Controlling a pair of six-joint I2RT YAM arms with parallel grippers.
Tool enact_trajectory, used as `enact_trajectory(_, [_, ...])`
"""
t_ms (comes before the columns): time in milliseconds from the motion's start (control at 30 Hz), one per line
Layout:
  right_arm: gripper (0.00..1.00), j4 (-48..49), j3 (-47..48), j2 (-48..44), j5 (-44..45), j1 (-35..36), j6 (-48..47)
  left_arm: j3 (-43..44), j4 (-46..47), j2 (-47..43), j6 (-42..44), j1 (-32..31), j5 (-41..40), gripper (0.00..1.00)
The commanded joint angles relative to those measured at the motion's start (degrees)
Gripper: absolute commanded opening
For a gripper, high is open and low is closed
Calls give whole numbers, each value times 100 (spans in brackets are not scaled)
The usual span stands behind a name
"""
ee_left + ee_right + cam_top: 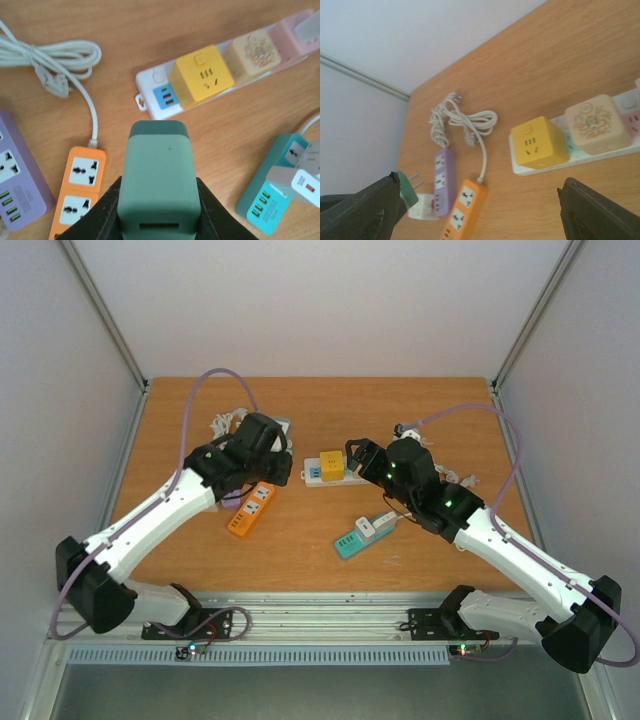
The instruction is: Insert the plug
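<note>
Green plug (156,170) — snug within left gripper (158,217)

The plug (157,165) is a green rounded block with two metal prongs. It is clamped in the left pincer (158,205), held above the tabletop (150,30), near the orange strip (80,192).

Green plug (157,175), orange strip (80,192), purple strip (17,180), teal strip (270,200), yellow cube (202,75), floral-patterned beige cube (252,50)

Matt green plastic plug (157,180), wood-grain table (165,30)
</note>
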Motion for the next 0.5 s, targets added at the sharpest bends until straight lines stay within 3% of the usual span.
enact_trajectory(0, [87,-167,-237,155,-529,-303,-447,719,-1087,598,332,255,530,0])
enact_trajectory(167, [87,-317,-380,121,-705,-489,-591,1272,-1430,984,581,466,457,1])
enact_trajectory(300, [88,-647,-450,-111,-596,-619,-771,1233,-1439,1051,924,569,414,0])
enact_trajectory(467, [89,-953,-634,-476,-432,-678,-963,698,-1349,1013,1626,581,-811,0])
